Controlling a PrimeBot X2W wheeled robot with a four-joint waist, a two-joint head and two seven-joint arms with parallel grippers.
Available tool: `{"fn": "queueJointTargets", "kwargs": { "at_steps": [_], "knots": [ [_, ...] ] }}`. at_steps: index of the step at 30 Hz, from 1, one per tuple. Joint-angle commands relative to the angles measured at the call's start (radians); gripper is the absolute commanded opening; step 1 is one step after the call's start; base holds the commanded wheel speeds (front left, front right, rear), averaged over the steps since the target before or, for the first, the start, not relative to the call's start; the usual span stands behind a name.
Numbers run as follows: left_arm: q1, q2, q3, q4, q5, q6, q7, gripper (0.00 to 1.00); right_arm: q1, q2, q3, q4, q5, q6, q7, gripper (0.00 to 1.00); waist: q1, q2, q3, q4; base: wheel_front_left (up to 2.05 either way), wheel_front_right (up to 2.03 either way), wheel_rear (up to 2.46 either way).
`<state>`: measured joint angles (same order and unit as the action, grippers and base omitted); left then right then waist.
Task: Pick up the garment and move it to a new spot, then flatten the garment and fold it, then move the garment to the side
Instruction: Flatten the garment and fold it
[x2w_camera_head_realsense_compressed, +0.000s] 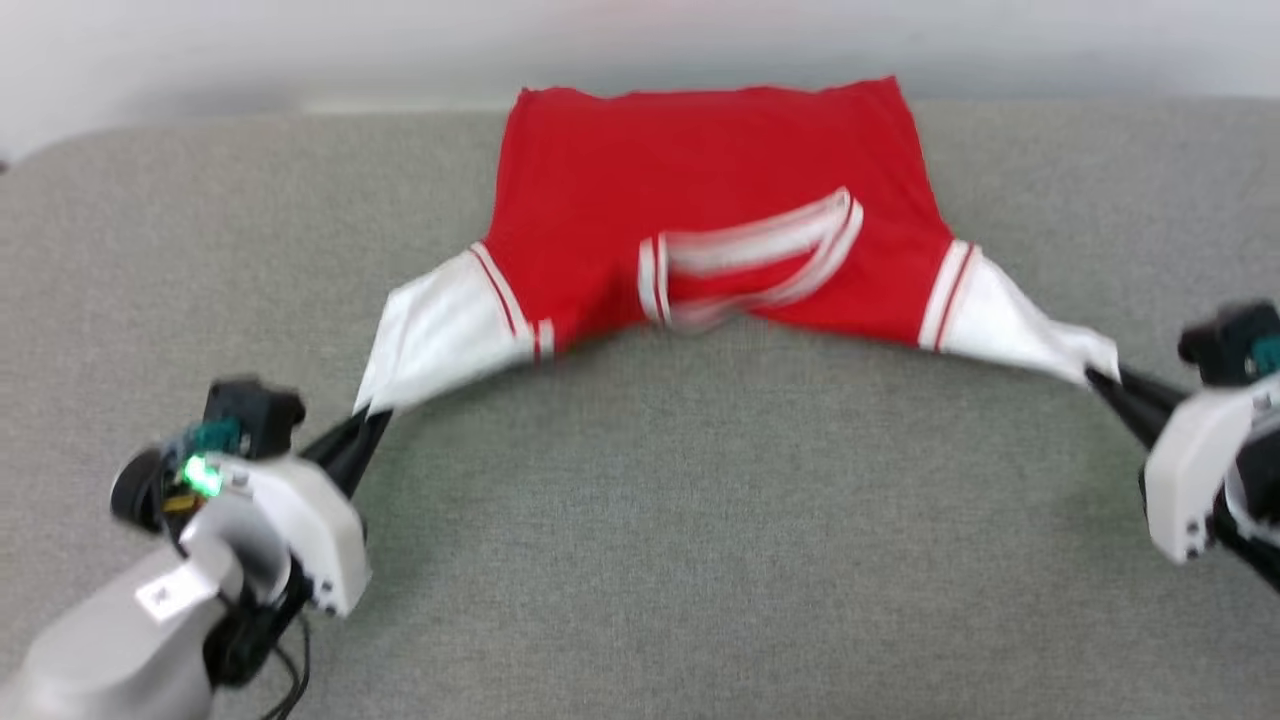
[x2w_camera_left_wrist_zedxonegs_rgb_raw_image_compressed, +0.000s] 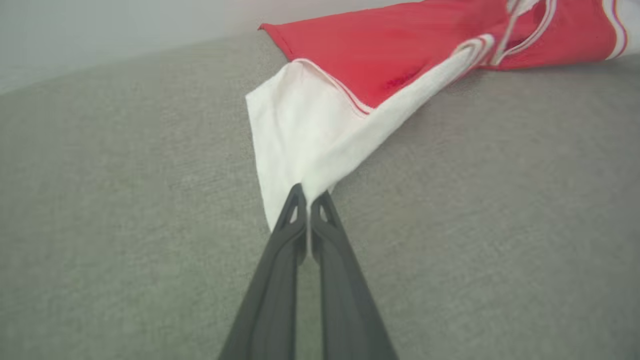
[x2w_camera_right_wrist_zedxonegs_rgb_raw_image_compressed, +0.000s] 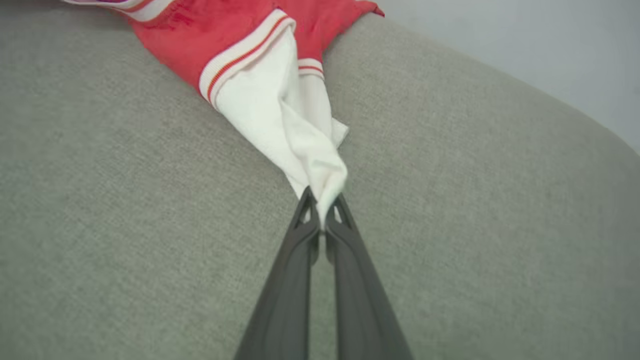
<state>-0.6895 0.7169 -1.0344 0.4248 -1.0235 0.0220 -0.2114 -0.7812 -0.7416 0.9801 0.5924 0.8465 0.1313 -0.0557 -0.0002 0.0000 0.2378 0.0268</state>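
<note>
Inspected the garment (x2w_camera_head_realsense_compressed: 700, 170): found it spread on the far part of the grey fabric-covered bench (x2w_camera_head_realsense_compressed: 700, 520), hem along the far edge by the pale wall (x2w_camera_head_realsense_compressed: 300, 40), neck end toward the robot. Noted a plain red panel facing up, with the red-and-white striped collar (x2w_camera_head_realsense_compressed: 750, 262) lying on it near the middle. Looked for brand, lettering or number on that upward face; could read nothing, owing partly to blur in the head view.

Recorded the left sleeve (x2w_camera_head_realsense_compressed: 440, 325), white, drawn out toward the lower left and pinched at its tip by the left claw (x2w_camera_head_realsense_compressed: 372, 412). Confirmed from the left wrist view: dark fingers (x2w_camera_left_wrist_zedxonegs_rgb_raw_image_compressed: 280, 260) closed narrow on white cloth, tips touching the sleeve edge.

Recorded the right sleeve (x2w_camera_head_realsense_compressed: 1010, 315), white, drawn out toward the lower right and gripped at its tip by the right claw (x2w_camera_head_realsense_compressed: 1092, 377). Confirmed from the right wrist view: claw narrow, white cloth bunched into folds between the two tips, striped trim (x2w_camera_right_wrist_zedxonegs_rgb_raw_image_compressed: 240, 60) showing where white meets red.

Noted both sleeves pulled well apart, with the red body sagging between them in an arch.

Noted a green light (x2w_camera_head_realsense_compressed: 200, 472) lit on the left wrist housing, and a small white tag (x2w_camera_head_realsense_compressed: 160, 597) on the left forearm, marking too small to read
</note>
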Motion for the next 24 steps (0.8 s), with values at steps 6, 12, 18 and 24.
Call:
{"fn": "queueJointTargets", "kwargs": {
  "at_steps": [6,12,18,24],
  "knots": [
    [0.2,0.074,-0.011,-0.086,-0.07,0.072,-0.005,0.0,0.215,-0.059,-0.022,-0.037,0.005,-0.001,-0.048,0.0,0.0002,0.0,-0.121,-0.01,0.0,0.0,0.0],
    [0.355,0.139,-0.02,-0.189,-0.121,0.14,-0.016,0.0,0.422,-0.106,-0.09,-0.098,-0.017,-0.001,-0.04,0.0,0.0002,0.0,-0.172,-0.009,0.0,0.0,0.0],
    [0.465,0.187,-0.044,-0.264,-0.146,0.203,-0.014,0.0,0.634,-0.129,-0.208,-0.167,-0.034,-0.001,0.021,0.0,0.0002,0.0,-0.194,-0.002,0.0,0.0,0.0],
    [0.525,0.2,-0.05,-0.318,-0.168,0.237,-0.019,0.0,0.786,-0.126,-0.347,-0.256,-0.049,-0.001,0.137,0.0,0.0002,0.0,-0.189,0.002,0.0,0.0,0.0]
  ]
}}
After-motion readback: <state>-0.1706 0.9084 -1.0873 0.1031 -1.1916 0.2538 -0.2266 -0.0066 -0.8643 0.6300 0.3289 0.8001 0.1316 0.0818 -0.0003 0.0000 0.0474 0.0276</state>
